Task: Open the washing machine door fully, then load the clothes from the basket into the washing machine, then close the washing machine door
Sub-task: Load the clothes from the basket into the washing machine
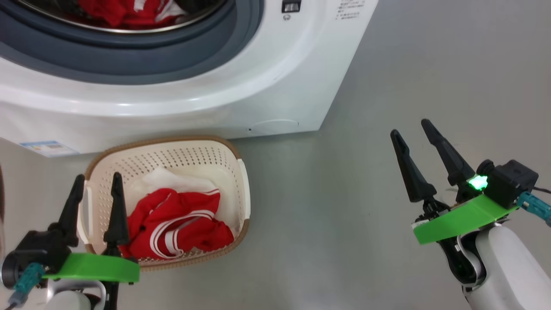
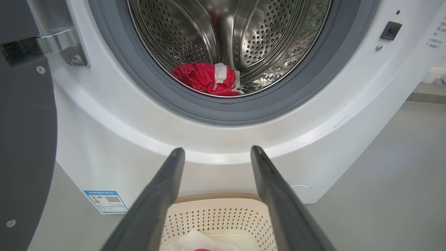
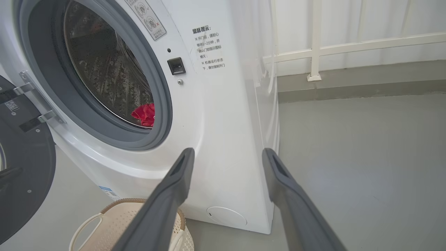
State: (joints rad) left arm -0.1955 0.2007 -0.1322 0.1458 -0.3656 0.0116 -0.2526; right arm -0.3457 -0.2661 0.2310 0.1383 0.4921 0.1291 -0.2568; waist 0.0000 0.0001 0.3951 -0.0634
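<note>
Now, from our left: washing machine door (image 2: 24, 139) stands open. Our left gripper (image 1: 98, 175), fingers apart, hangs over the basket (image 1: 163, 141) at its left rim. Red clothes (image 1: 181, 224) lie by its near edge, w/ more inside the washing machine (image 1: 258, 86). Risk: a finger snags the rim and tips the basket. Right gripper (image 1: 410, 127), fingers apart, is over bare floor (image 1: 344, 215).

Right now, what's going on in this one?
The robot is midway through loading laundry. The washing machine door stands open and one red garment lies in the drum. More red striped clothes and a white cloth lie in the basket on the floor before the washing machine. Both grippers are open and empty: the left gripper hovers over the basket, the right gripper over bare floor.
</note>
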